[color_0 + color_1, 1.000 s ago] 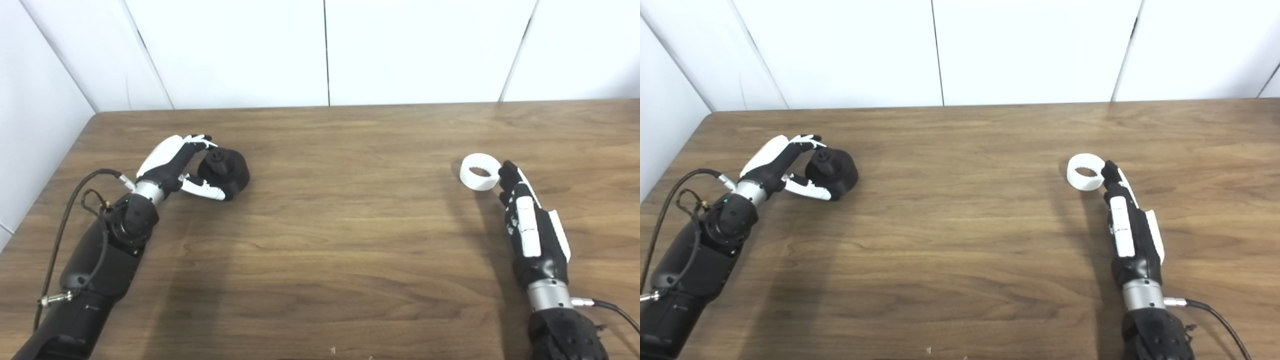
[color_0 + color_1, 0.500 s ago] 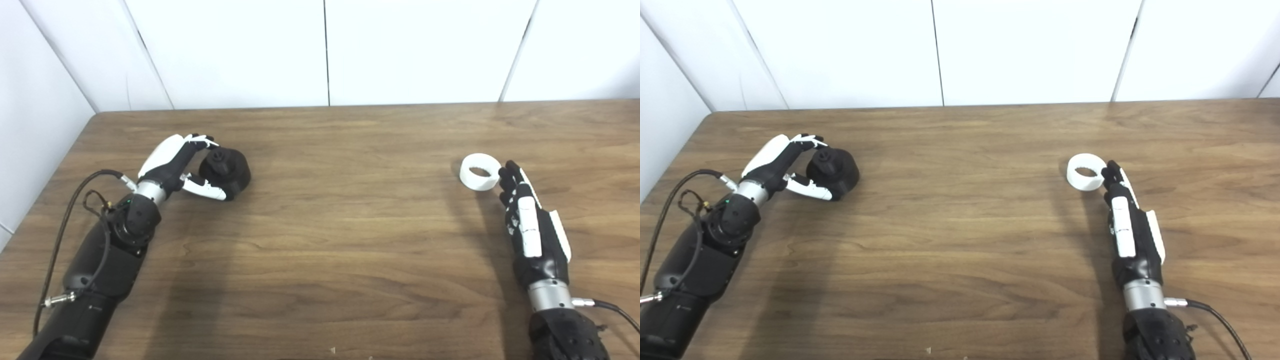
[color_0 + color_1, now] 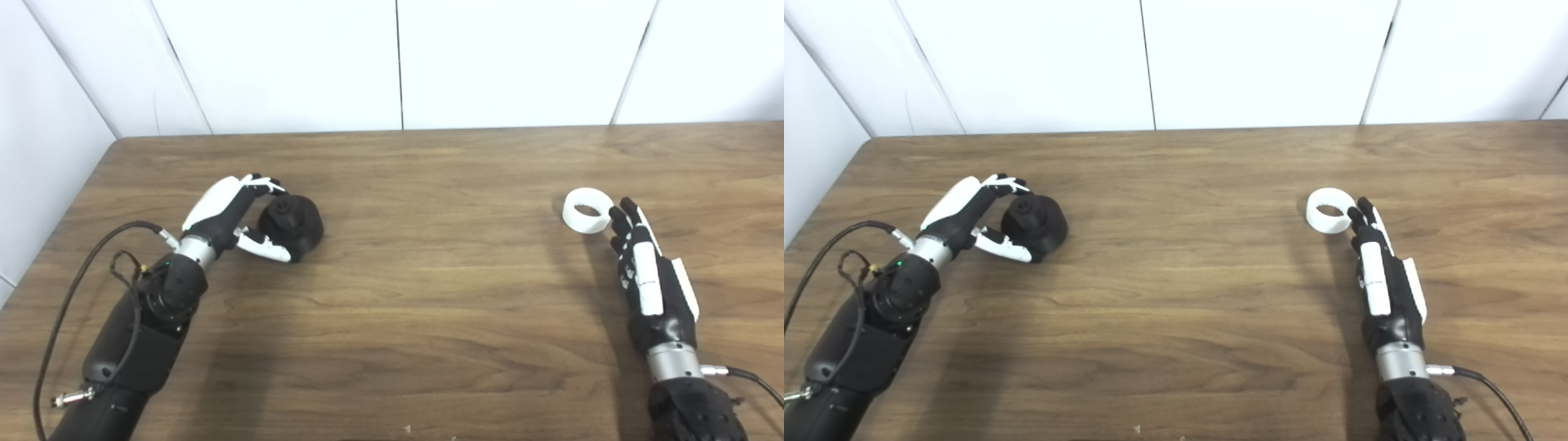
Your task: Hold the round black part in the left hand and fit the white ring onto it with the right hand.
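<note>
Brown wood grain runs across the table, which fills most of both head views, with white wall panels behind its far edge.

At about nine o'clock from the table's middle sits the round black part, a squat dark cylinder with a small raised knob on top. The left hand is wrapped around it: the white-tipped fingers arch over the part's far side at its eleven o'clock, and the thumb lies along its near side at seven o'clock, touching the base. The part rests on the table or only just above it (the views do not settle which), so the hand is closed on it in a loose cradle. A black cable loops off the left forearm towards eight o'clock.

At about three o'clock from the table's middle lies the white ring, flat on the wood with its hole facing up. The right hand hovers above the table at the ring's five o'clock, palm turned inward, its fingers stretched straight and a little apart; it holds nothing. The dark fingertips are just beside the ring's right rim, and whether they touch it cannot be told. The ring and the black part are well apart, on opposite sides of the table.
</note>
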You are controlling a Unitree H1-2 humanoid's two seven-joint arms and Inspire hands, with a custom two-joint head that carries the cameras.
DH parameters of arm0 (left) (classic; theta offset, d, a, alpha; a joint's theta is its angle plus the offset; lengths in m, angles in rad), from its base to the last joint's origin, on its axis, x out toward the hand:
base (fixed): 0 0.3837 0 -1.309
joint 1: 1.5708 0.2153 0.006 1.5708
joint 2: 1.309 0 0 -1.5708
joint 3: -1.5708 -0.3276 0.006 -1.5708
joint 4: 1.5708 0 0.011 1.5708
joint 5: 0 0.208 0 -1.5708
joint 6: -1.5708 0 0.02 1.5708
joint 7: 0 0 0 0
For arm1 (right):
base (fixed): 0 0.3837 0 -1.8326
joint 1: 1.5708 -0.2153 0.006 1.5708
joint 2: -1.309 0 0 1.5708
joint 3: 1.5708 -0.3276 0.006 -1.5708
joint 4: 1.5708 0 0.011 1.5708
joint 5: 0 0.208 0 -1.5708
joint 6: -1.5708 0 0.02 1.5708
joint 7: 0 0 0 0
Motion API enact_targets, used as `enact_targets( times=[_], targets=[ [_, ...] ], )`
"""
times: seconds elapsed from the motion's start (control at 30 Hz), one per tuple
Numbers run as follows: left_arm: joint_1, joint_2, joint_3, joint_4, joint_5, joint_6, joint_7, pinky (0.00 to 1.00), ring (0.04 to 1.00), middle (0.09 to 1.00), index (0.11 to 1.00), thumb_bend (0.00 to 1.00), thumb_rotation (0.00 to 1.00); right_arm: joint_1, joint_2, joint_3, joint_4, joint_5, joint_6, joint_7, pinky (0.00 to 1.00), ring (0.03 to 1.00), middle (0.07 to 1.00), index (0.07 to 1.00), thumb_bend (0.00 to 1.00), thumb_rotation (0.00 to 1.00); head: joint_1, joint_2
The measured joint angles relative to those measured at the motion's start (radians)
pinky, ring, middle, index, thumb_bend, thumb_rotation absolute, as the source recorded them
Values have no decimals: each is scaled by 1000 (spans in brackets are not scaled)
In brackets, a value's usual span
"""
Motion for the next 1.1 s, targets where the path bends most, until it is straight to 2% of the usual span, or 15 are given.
enact_targets(
  times=[0.2,0.27,0.43,0.57,0.73,0.93,1.1],
  targets=[
    [23,-7,-16,-48,3,-5,-8,913,989,906,623,857,191,0,0,3,0,-1,1,2,1000,991,945,979,600,964,0,2],
    [49,-14,-31,-98,6,-7,-14,911,991,907,624,859,197,0,-1,3,0,-1,1,4,1000,993,946,981,604,962,-3,5],
    [88,-61,-68,-167,6,-24,-35,907,989,912,633,859,221,0,0,4,0,-1,1,8,1000,993,944,982,599,962,-9,6],
    [104,-76,-113,-227,30,-24,-61,909,987,915,627,869,264,0,-1,6,-1,-1,1,12,1000,998,949,989,596,970,-18,8],
    [121,-115,-150,-243,40,-46,-67,981,997,920,632,871,268,0,-1,7,-1,-4,6,15,1000,1000,950,991,614,966,-25,6],
    [128,-117,-178,-277,67,-65,-84,984,998,916,641,871,271,1,-1,8,-4,-8,18,14,1000,995,946,991,633,960,-25,8],
    [143,-161,-205,-291,79,-76,-87,974,988,912,626,884,272,1,-1,9,-6,-15,21,14,1000,995,944,989,633,960,-26,9]
  ],
)
